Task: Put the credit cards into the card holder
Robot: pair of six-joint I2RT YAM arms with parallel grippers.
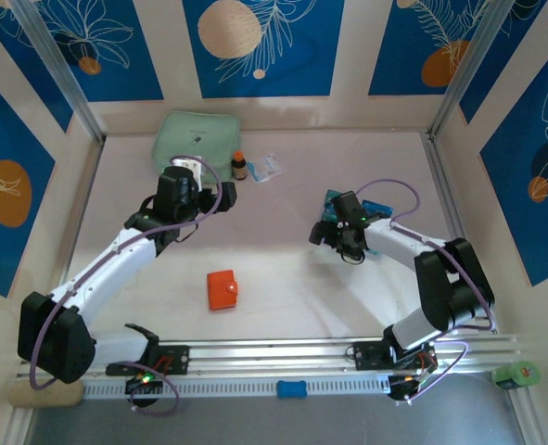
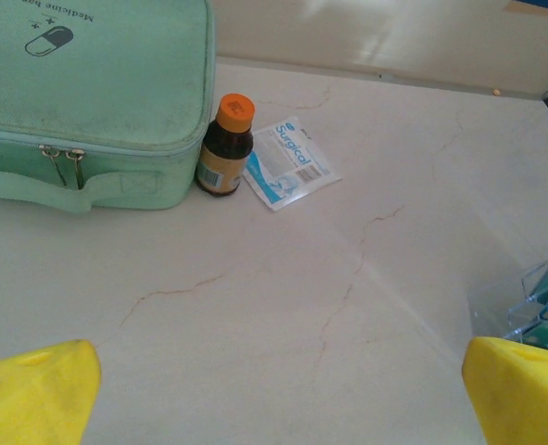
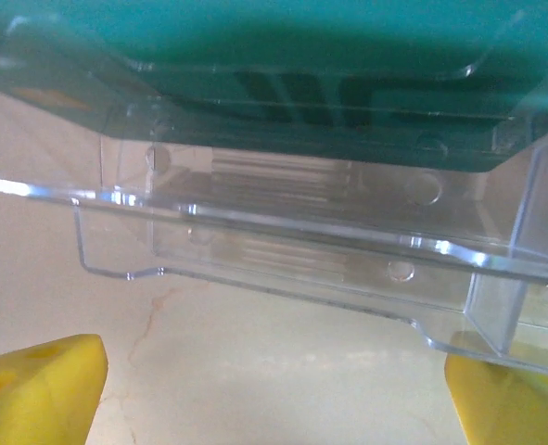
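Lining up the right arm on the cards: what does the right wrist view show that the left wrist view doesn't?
Right wrist view: a close look at the clear stand, teal credit cards in it, with the open right gripper facing it.
Left wrist view: the mint-green pouch, a brown bottle beside it, a white-and-blue packet, and the open left gripper.
Both: the pale veined table, and that stand, small at the left wrist view's right edge.

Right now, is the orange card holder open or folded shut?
Folded shut: the card holder lies flat as one closed orange square, its outer cover up, no inner pockets showing.
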